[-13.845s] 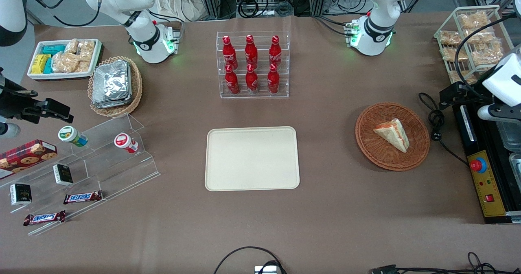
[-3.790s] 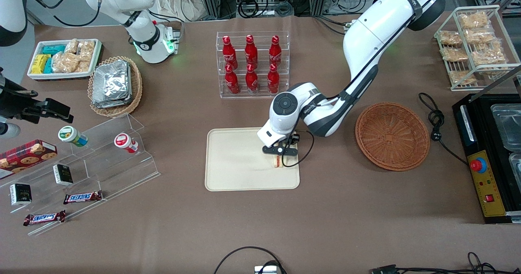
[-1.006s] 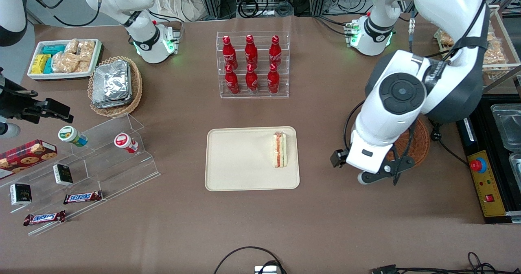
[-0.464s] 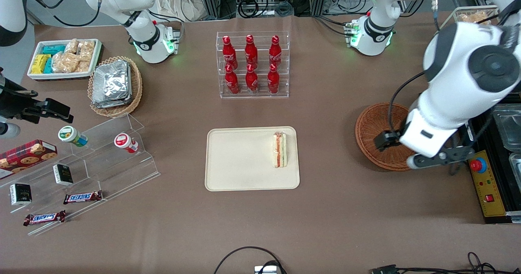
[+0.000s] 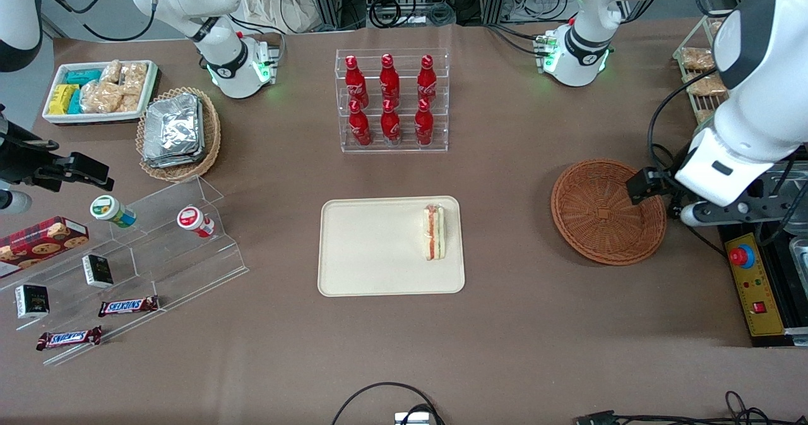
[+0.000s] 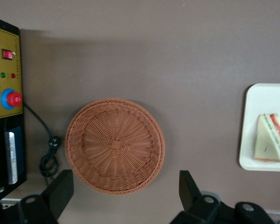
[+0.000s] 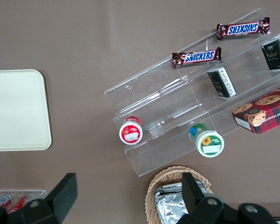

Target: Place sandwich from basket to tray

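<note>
The sandwich (image 5: pixel 434 232), a white wedge with red and green layers, stands on its edge on the cream tray (image 5: pixel 366 248), at the tray's end nearer the basket. The reddish-brown wicker basket (image 5: pixel 608 212) holds nothing. My left gripper (image 5: pixel 719 209) hangs high above the table beside the basket, toward the working arm's end, open and empty. In the left wrist view its fingers (image 6: pixel 60 191) stand wide apart over the basket (image 6: pixel 114 145), and the sandwich (image 6: pixel 270 144) shows on the tray (image 6: pixel 252 121).
A clear rack of red bottles (image 5: pixel 391 100) stands farther from the camera than the tray. A black control box with a red button (image 5: pixel 742 256) and a black cable (image 5: pixel 675 188) lie beside the basket. An acrylic snack shelf (image 5: pixel 145 248) stands toward the parked arm's end.
My left arm has swung away from the tray, over the basket, toward the working arm's end. The sandwich stays on the tray, let go; the basket is uncovered.
</note>
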`<move>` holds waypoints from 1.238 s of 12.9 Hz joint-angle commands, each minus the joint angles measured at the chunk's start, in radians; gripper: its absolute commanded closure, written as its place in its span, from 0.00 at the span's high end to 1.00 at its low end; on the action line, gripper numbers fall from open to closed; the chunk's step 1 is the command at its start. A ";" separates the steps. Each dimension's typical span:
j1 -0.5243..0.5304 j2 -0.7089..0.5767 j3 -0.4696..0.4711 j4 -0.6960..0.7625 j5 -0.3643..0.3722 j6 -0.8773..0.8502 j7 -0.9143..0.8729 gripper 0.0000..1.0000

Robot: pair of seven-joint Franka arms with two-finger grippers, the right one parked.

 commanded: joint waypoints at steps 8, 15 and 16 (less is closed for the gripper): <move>0.071 -0.127 0.045 -0.051 -0.035 -0.065 0.216 1.00; 0.068 -0.110 0.042 0.001 -0.039 -0.094 0.215 1.00; 0.067 -0.106 0.042 0.008 -0.032 -0.094 0.215 1.00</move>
